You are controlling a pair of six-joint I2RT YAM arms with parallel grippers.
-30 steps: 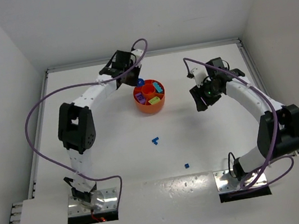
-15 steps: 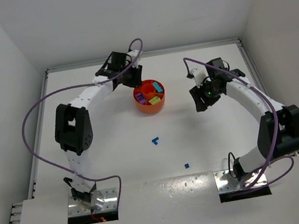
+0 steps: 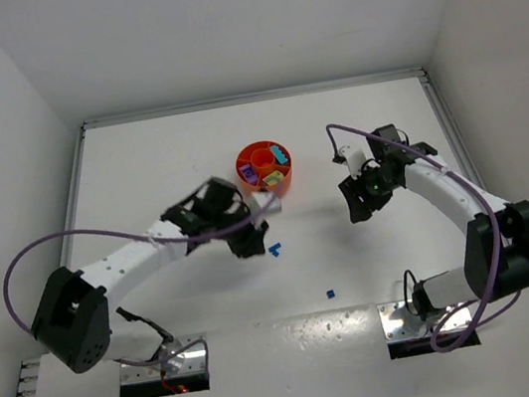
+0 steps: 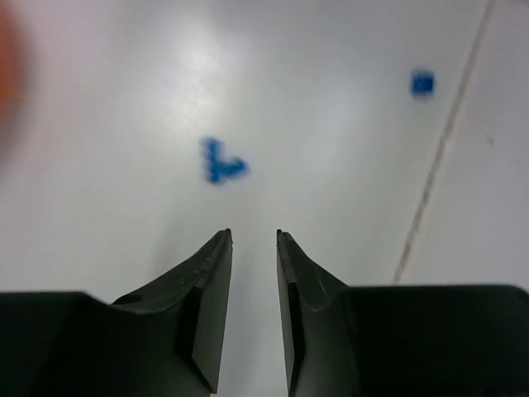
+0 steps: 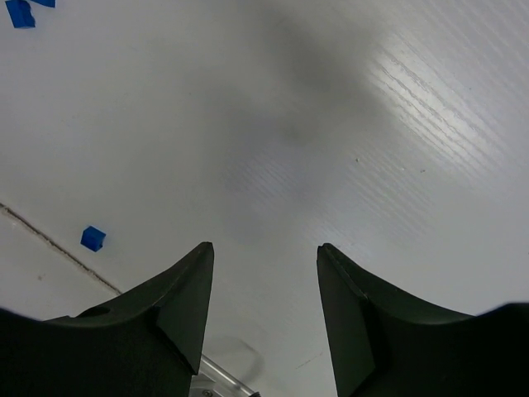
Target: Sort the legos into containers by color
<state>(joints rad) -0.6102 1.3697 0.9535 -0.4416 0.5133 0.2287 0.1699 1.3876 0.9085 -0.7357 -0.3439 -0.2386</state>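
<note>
Left wrist view, left claw (image 4: 254, 236) narrowly parted, empty, blue lego (image 4: 221, 163) just ahead, right claw (image 5: 264, 248) parted, empty.

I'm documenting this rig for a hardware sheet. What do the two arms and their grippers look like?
Both the left arm and right arm have white links with bulky black joint housings, and a purple cable loops along each. The left gripper and right gripper each have two plain black fingers tapering to the tips.
</note>
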